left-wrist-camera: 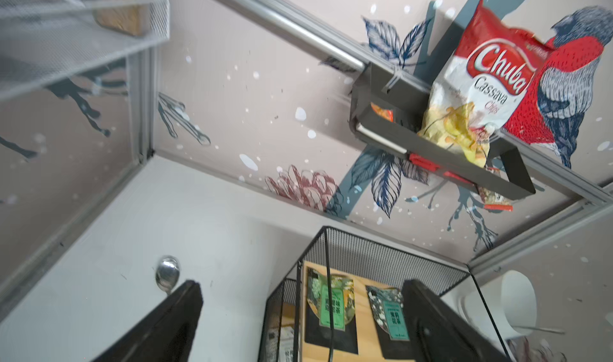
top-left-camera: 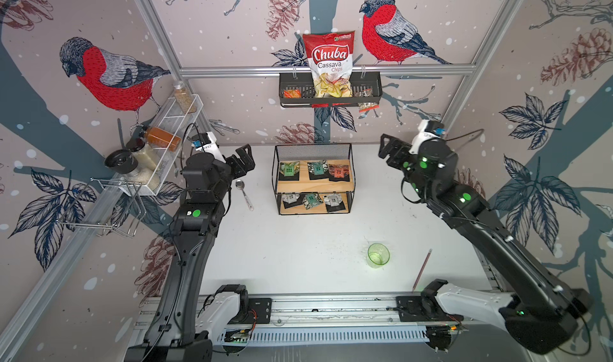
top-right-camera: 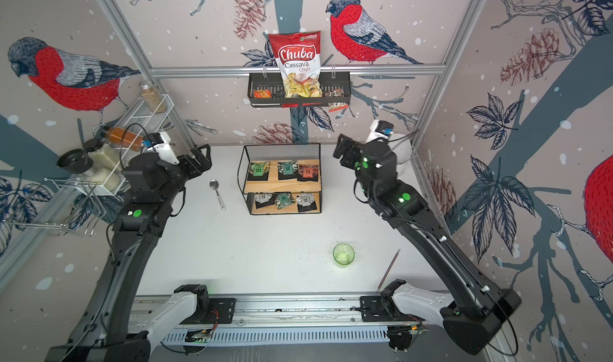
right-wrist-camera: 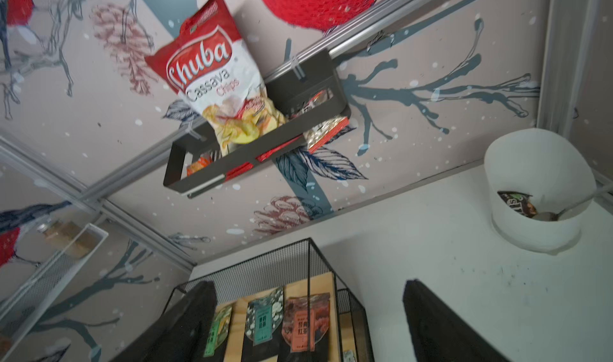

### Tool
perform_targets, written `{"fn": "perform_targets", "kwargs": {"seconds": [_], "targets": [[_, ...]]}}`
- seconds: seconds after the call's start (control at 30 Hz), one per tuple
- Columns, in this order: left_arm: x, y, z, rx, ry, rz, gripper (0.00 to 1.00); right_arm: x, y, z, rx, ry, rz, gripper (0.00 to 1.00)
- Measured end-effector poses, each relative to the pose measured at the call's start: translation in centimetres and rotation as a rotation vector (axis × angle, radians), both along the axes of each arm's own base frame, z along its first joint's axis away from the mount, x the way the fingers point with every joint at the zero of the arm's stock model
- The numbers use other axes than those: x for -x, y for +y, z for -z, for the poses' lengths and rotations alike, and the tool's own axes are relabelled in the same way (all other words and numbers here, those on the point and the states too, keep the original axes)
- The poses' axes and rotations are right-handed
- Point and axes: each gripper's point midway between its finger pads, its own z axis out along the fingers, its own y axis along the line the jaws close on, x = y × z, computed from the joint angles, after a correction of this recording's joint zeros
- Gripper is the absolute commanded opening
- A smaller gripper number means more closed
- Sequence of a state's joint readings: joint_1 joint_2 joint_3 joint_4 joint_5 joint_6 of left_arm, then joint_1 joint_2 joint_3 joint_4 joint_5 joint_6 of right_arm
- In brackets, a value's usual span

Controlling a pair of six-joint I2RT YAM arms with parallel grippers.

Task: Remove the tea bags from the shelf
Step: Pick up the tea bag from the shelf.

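Shelf (top-left-camera: 313, 191) at table's back centre, all six tea bags (top-left-camera: 313, 171) on it: three on upper board, three on lower. Left gripper (top-left-camera: 243, 159) raised left of shelf, jaws spread, empty. Right gripper (top-left-camera: 388, 148) raised right of shelf, jaws spread, empty. Spoon (top-left-camera: 243, 193) on table between left arm and shelf.

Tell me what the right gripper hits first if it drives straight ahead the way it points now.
Probably the shelf: the right gripper, jaws open, looks over its top wire edge toward the red-orange tea bag on the upper board. Depth is unclear, so it might pass above the frame.
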State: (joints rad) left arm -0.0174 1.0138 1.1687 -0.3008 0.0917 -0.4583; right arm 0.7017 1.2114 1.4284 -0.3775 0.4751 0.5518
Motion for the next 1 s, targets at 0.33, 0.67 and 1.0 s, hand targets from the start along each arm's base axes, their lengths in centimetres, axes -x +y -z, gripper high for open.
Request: {"fn": "perform_targets", "kwargs": {"seconds": [0.33,0.67,1.0], "targets": [[2.4,-8.8,2.3,0.019,0.143,0.178,0.91,-3.8,11.7,7.1,0.317,0.254,-0.042,0.75],[5.4,-7.5,3.5,-0.042,0.18,0.108,0.92,-8.2,13.8,15.5,0.506,0.447,-0.052,0.58],[6.2,-6.3,3.1,-0.049,0.161,0.06,0.9,-8.1,14.7,21.0,0.601,0.565,-0.107,0.59]]}}
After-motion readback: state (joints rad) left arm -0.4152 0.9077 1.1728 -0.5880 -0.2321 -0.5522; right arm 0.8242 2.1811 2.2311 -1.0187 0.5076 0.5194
